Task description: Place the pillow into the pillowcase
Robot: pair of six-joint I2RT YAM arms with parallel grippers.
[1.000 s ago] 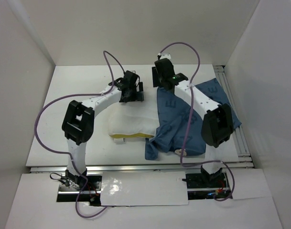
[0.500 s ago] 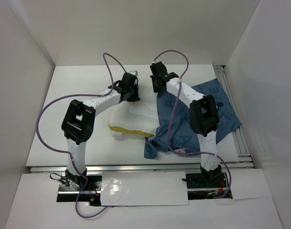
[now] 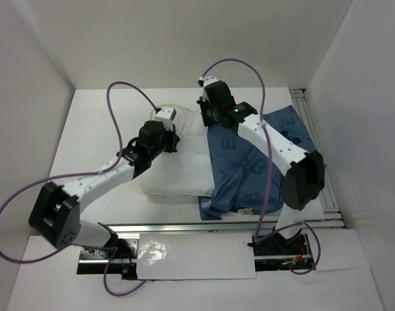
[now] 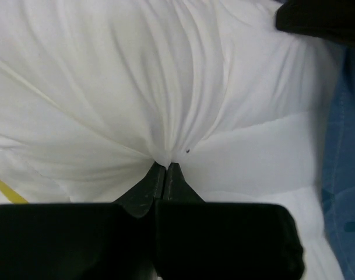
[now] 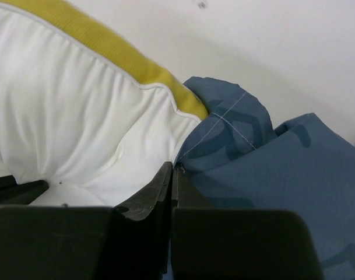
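The white pillow point(image 3: 178, 165) lies mid-table, its right side tucked under the edge of the blue pillowcase point(image 3: 252, 165). My left gripper point(image 3: 168, 122) is near the pillow's middle, shut on a pinch of white pillow fabric point(image 4: 165, 87) that gathers in folds at the tips point(image 4: 167, 164). My right gripper point(image 3: 206, 116) is at the far edge where the two cloths meet. It is shut on the stitched hem of the pillowcase point(image 5: 270, 175), right against the pillow point(image 5: 78, 116) and its yellow trim point(image 5: 107, 41).
White walls close in the table on three sides. A slotted metal rail point(image 3: 317, 152) runs along the right edge and another rail point(image 3: 184, 225) along the near edge. Purple cables point(image 3: 116, 110) loop above both arms.
Both grippers have closed, the left on the pillow, the right on the pillowcase hem. The left arm has risen and stretched out. The pillow now lies flatter but no further into the pillowcase.
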